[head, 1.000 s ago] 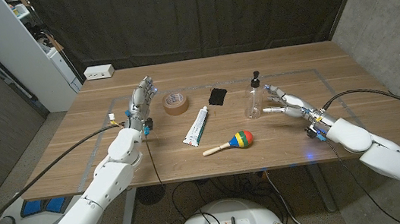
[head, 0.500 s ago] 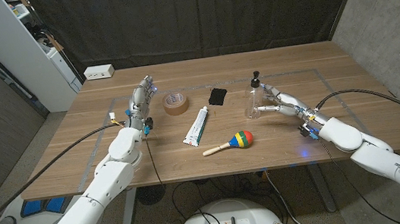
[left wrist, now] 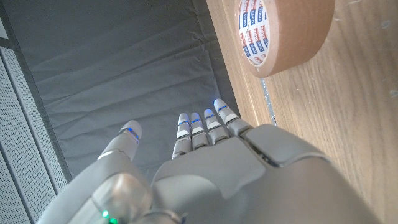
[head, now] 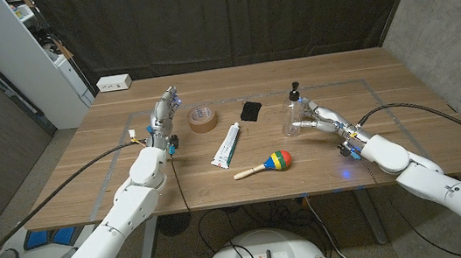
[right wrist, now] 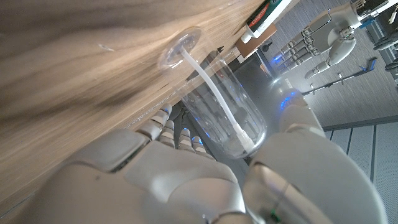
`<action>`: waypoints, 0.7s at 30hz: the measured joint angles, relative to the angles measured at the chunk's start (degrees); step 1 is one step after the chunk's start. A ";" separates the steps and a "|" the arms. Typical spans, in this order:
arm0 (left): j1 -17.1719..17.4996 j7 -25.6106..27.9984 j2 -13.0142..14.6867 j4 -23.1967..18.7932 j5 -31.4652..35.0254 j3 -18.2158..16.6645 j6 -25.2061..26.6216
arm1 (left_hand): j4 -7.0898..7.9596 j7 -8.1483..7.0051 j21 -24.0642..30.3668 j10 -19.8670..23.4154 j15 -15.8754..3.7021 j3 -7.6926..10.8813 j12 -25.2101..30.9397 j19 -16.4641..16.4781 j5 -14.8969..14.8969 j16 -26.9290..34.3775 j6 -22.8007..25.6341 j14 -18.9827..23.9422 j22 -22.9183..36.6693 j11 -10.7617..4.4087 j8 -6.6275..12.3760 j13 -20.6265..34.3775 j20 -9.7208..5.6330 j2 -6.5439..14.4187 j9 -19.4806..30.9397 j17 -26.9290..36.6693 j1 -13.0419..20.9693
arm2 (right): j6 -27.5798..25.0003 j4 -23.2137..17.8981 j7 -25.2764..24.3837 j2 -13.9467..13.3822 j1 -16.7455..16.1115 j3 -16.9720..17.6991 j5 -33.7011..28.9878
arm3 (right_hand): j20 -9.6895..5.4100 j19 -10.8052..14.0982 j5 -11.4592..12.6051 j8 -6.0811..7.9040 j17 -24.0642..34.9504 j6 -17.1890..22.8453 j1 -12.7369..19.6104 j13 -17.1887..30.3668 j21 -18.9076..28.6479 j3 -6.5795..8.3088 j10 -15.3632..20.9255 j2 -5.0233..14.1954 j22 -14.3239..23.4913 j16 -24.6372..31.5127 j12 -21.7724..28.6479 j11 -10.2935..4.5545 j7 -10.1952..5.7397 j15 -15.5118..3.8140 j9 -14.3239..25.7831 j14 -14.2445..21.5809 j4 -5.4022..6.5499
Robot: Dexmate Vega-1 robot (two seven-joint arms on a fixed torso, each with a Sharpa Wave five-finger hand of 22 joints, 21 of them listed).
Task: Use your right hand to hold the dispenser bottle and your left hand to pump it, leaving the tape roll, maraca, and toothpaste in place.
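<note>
**A:** ok so where's the dispenser bottle (head: 293, 114) relative to the hands right now?

**B:** It's on the robot's right half of the bench (head: 405, 112), standing upright, long axis vertical, black pump head pointing straight up. The right hand (head: 317, 118) is right at it. In the right wrist view the clear bottle (right wrist: 227, 112) sits in the pocket between thumb and fingers (right wrist: 165, 124), dip tube visible through the wall. Looks still open around it to me, not closed on it or squeezing.

**A:** and the left hand?

**B:** The left hand (head: 162, 113) is well apart from the bottle, over on the other side, fingers apart and pointing level toward the back, holding nothing. The tape roll (head: 203, 119) is just beside it, lying flat on the bench.

**A:** so the pump move is basically a long reach across?

**B:** I'd say so. The left hand has to travel toward the robot's right, and the toothpaste (head: 226, 144) and maraca (head: 266, 165) lie between, nearer the front edge. Since the pump head faces up, my guess is it needs to arrive above the bottle and press straight down along that axis.
</note>
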 measured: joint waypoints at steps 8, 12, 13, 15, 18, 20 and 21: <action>-0.44 0.09 -0.22 0.50 0.47 0.48 0.00 | -0.10 0.00 -0.60 0.52 0.10 0.10 0.00 0.08 0.00 0.00 0.00 0.52 0.00 -0.11 0.00 0.00 -0.08 -0.23 0.00 0.00 -0.22 | 0.67 1.68 0.10 1.44 1.25 -0.88 0.15 | 0.31 0.31 -0.38 0.55 0.24 0.20 0.29 0.26 0.00 0.00 0.59 -0.21 0.11 0.44 0.52 -0.60 0.19 -0.62 0.00 0.61 0.00; -0.45 0.11 -0.24 0.54 0.51 0.51 0.14 | -0.16 0.32 -0.95 0.62 0.30 0.16 0.00 0.08 0.00 0.00 0.31 0.93 0.00 -0.01 0.00 0.00 -0.08 -0.23 0.00 0.00 -0.22 | 0.85 2.63 0.09 2.15 1.88 -1.26 0.15 | 0.30 0.32 -0.38 0.83 0.27 -0.01 0.29 0.53 0.00 0.01 1.54 -0.21 0.11 0.75 0.53 -0.92 0.40 -0.90 0.00 1.14 -0.01; -0.45 0.11 -0.24 0.54 0.52 0.51 0.21 | -0.16 0.31 -0.94 0.62 0.30 0.16 0.00 0.08 0.00 0.00 0.31 0.93 0.00 -0.01 0.00 0.00 -0.08 -0.22 0.00 0.00 -0.22 | 0.85 2.85 0.09 2.30 1.99 -1.35 0.15 | 0.10 0.52 -0.38 0.99 0.26 -0.01 0.29 0.53 0.00 0.16 1.62 -0.21 0.08 0.85 0.73 -1.00 0.40 -0.80 -0.01 1.26 -0.16; -0.48 0.12 -0.32 0.66 0.52 0.67 0.33 | -0.16 0.31 -0.94 0.62 0.30 0.16 0.00 0.08 0.00 0.00 0.31 0.93 0.00 -0.01 0.00 0.00 -0.08 -0.22 0.00 0.00 -0.22 | 2.09 3.52 -0.01 2.83 2.40 -1.59 0.10 | 0.00 0.62 -0.38 0.99 0.26 -0.01 0.31 0.53 0.00 0.16 2.14 -0.21 -0.03 0.86 1.02 -1.11 0.40 -0.82 0.18 1.63 -0.17; -0.51 0.13 -0.32 0.67 0.53 0.73 0.54 | -0.06 0.00 -1.15 0.62 0.30 0.26 0.00 0.08 0.00 0.00 0.63 0.92 0.00 -0.01 0.00 0.00 -0.08 -0.20 0.00 0.00 -0.25 | 2.68 4.31 -0.09 3.42 2.85 -1.85 0.06 | 0.18 1.23 -0.38 1.63 0.26 -0.01 1.51 0.80 0.00 0.32 2.96 -0.37 -0.06 1.33 1.31 -1.54 0.40 -1.15 0.26 2.57 -0.33; -0.56 0.14 -0.33 0.69 0.54 0.77 0.70 | 0.00 0.00 -1.15 0.62 0.30 0.33 0.00 0.08 0.00 0.00 0.62 0.92 0.00 -0.01 0.00 0.00 -0.08 0.00 0.00 0.00 -0.45 | 2.97 4.61 -0.16 3.67 3.04 -1.95 0.02 | 0.00 1.43 -0.38 1.71 0.26 -0.01 2.62 1.02 0.00 0.40 3.37 -0.74 -0.05 1.54 1.52 -1.58 0.40 -1.24 0.26 3.11 -0.41; -0.60 0.14 -0.33 0.71 0.54 0.81 0.76 | 0.00 0.00 -1.15 0.78 0.30 0.33 0.00 0.07 0.00 0.00 0.63 0.92 0.00 0.15 0.00 0.00 -0.08 0.00 0.00 0.00 -0.45 | 3.23 4.98 -0.24 3.93 3.26 -2.07 -0.04 | -0.03 1.46 -0.38 2.01 0.31 -0.01 2.62 1.05 0.00 0.40 3.75 -0.73 -0.05 1.62 1.68 -1.54 0.40 -1.37 0.27 3.62 -0.41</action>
